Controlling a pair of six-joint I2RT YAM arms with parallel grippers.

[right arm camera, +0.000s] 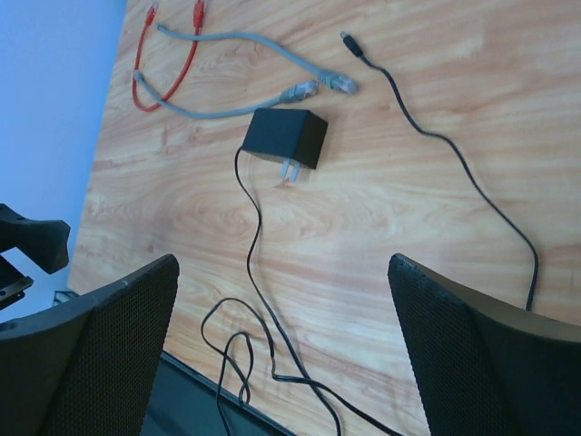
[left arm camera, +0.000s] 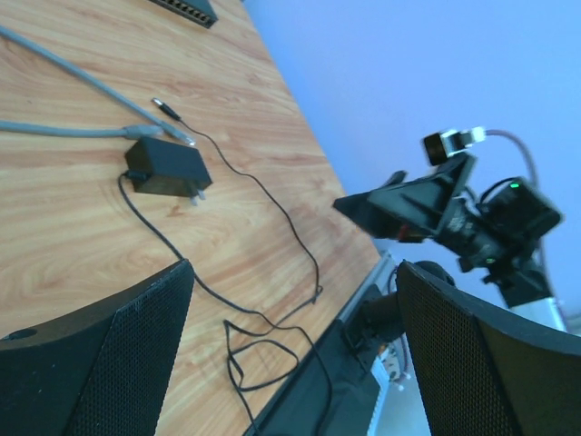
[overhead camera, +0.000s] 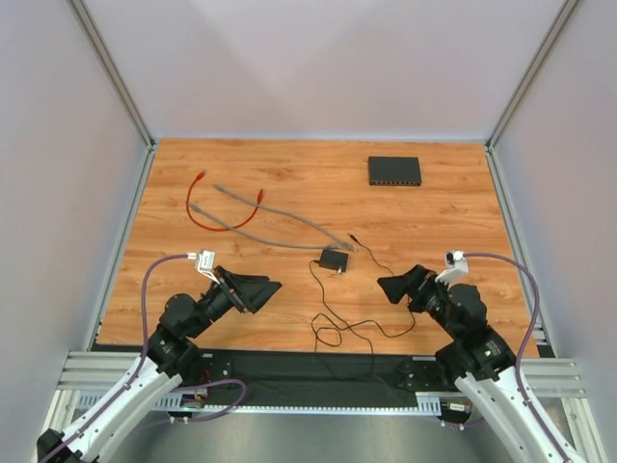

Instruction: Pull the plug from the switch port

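Blk arms (overhead camera: 193, 313), white lower links (overhead camera: 106, 415), purple cables (overhead camera: 147, 299), mesh pincer pads (left arm camera: 136, 363)

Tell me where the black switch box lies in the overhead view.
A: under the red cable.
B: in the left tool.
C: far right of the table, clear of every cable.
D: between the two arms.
C: the switch box lies alone at the far right, with nothing touching it.

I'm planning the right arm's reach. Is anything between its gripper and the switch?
Nothing stands in the way. Only the thin black cord lies flat on the table by the open right gripper. Beyond it there is bare wood up to the switch at the far right.
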